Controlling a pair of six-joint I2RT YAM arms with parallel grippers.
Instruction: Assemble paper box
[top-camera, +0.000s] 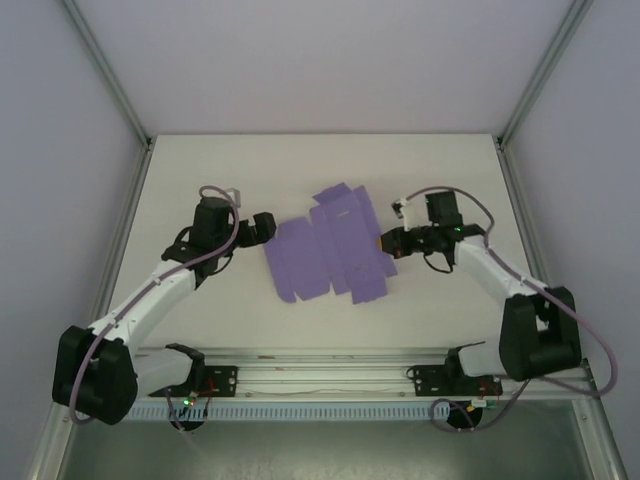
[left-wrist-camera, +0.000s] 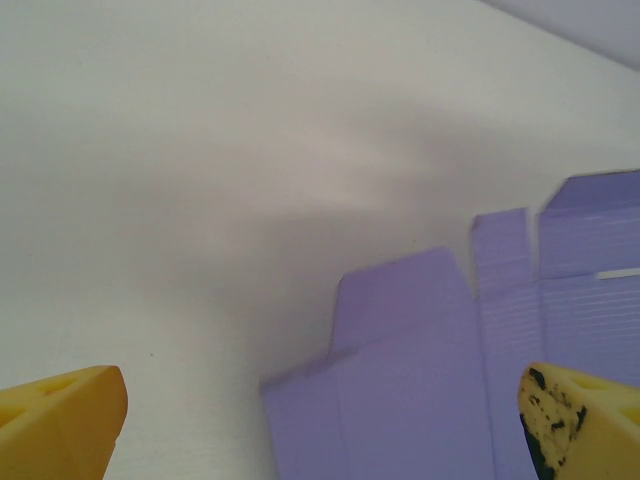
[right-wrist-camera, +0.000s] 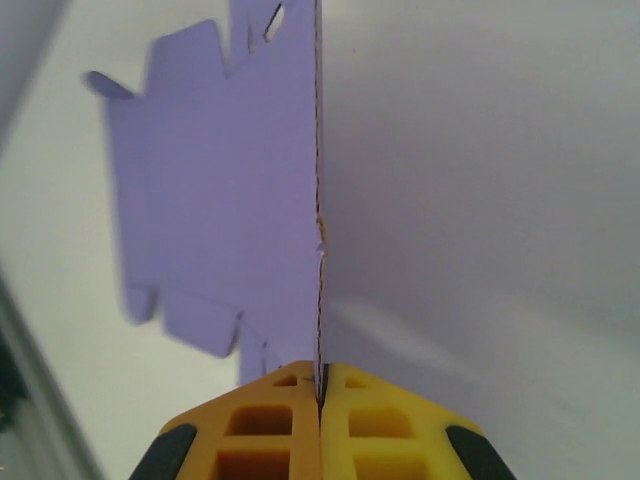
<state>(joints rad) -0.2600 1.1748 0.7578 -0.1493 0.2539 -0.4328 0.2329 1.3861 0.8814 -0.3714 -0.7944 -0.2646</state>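
Yellow fingers (right-wrist-camera: 270, 420) of right gripper (right-wrist-camera: 320, 385) pressed together on right edge of paper box (right-wrist-camera: 220, 180), seen edge-on from that wrist, spread unfolded mid-table from above. Left gripper (left-wrist-camera: 320, 420) gaping wide at its left flaps, contact unclear. Bare white table (top-camera: 230, 170) free all round; pale walls (top-camera: 320, 60), frame posts (top-camera: 110, 70) at borders.

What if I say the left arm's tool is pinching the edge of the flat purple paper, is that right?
Not quite. The right tool is the one pinching the edge of the flat purple paper; the right wrist view shows it shut on the sheet. The left tool is open, holding nothing.
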